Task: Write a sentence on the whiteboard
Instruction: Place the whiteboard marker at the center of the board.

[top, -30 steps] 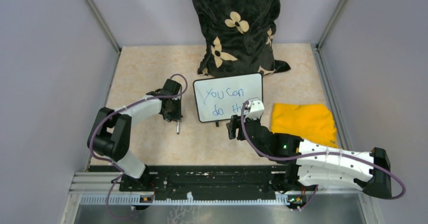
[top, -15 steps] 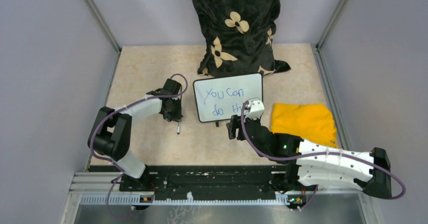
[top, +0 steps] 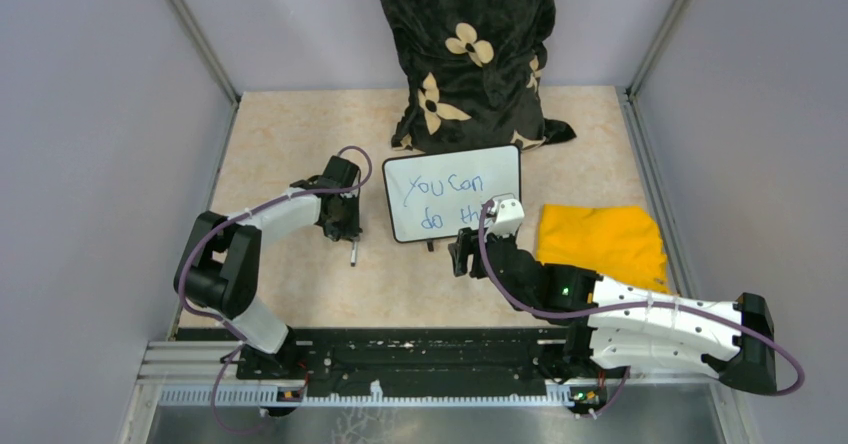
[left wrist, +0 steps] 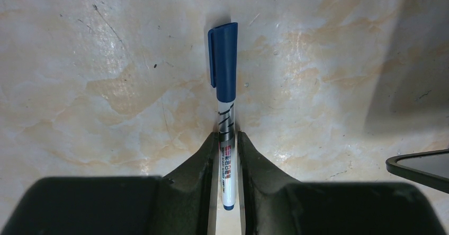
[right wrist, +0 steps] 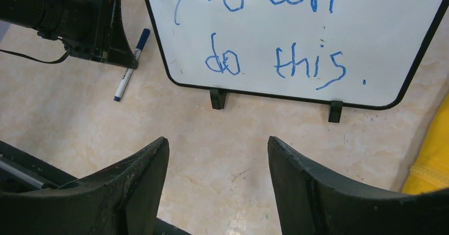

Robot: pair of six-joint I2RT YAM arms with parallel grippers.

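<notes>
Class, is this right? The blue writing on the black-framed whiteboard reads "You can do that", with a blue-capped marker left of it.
No: the blue handwritten sentence on the small black-framed whiteboard ends "do this", as the right wrist view shows. The blue-capped marker is left of it.

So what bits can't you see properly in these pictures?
Top view: the right arm hides the end of the sentence on the whiteboard.
Right wrist view: the top edge cuts off the upper words.
Left wrist view: only a whiteboard corner shows, at the right edge.
Left wrist view: unclear whether the left gripper pinches the marker or only flanks it.
</notes>
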